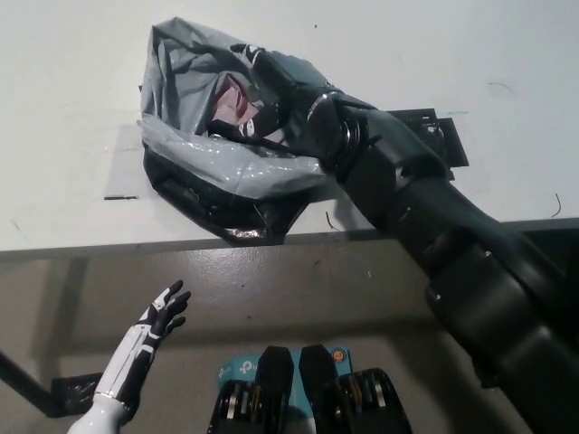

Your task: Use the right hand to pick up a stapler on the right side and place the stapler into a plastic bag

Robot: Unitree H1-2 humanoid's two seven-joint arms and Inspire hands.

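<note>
A grey, half-clear plastic bag (226, 167) lies open on the white table (72, 90), close to its front edge. My black right hand (271, 104) reaches through the bag's mouth from the right, and the plastic hides most of its fingers. I cannot make out the stapler; only dark shapes show under the hand. Something pink (233, 98) lies inside the bag beside the hand. My white left hand (156, 324) rests low at the lower left, below the table edge, with its fingers spread and nothing in them.
A black marked patch (439, 136) sits on the table right of the bag, partly under my right forearm. A short black tape strip (122, 196) lies left of the bag. The table's front edge (109, 246) runs across the picture, with grey floor below.
</note>
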